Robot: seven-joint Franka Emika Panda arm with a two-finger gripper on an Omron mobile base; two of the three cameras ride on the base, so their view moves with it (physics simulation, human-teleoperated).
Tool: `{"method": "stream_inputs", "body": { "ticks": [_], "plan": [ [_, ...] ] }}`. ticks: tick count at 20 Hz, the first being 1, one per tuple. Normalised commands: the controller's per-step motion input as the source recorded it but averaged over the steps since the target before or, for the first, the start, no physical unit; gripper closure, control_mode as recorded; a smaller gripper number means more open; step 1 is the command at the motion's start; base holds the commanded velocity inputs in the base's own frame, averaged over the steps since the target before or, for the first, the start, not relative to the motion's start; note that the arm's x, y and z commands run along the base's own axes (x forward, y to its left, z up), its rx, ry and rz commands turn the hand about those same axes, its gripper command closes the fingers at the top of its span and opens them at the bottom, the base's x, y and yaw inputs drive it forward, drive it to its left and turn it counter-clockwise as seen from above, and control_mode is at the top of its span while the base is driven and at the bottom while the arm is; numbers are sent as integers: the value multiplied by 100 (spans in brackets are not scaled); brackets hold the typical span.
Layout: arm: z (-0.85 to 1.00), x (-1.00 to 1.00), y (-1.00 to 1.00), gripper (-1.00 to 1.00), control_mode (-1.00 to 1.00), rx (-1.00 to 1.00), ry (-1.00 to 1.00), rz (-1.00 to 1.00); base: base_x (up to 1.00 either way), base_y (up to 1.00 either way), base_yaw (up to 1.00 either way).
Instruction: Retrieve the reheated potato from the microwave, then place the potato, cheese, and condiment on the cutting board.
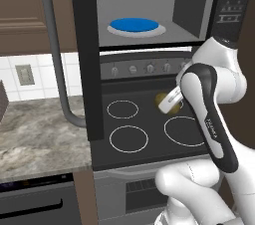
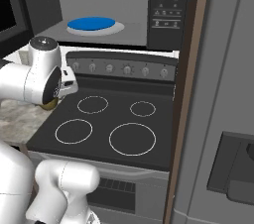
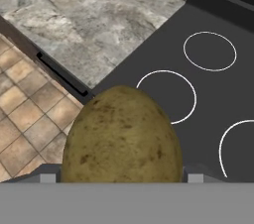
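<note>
- Pincer (image 3: 121, 178) clamped on the potato (image 3: 122, 136), jaws spread wide around it
- Potato: egg-shaped, dull olive-brown skin with darker specks, bulging up between the fingertips
- Black stovetop (image 3: 198, 94) with white ring burners below the pincer
- Microwave (image 1: 149, 5) above, door open, blue plate (image 1: 134, 25) inside

Glossy white rounded arm (image 1: 226, 77) links with black joint bands.
</note>
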Motion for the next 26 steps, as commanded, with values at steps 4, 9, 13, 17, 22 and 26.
{"method": "stream_inputs", "body": {
  "ticks": [4, 9, 13, 17, 22, 26],
  "plan": [
    [0, 0, 0, 100, -100, 0, 0, 0, 0, 0, 0],
    [0, 0, 0, 100, -100, 0, 0, 0, 0, 0, 0],
    [0, 0, 0, 100, -100, 0, 0, 0, 0, 0, 0],
    [0, 0, 0, 100, 100, 0, 0, 0, 0, 0, 0],
    [0, 0, 0, 100, 100, 0, 0, 0, 0, 0, 0],
    [0, 0, 0, 100, 100, 0, 0, 0, 0, 0, 0]
  ]
}}
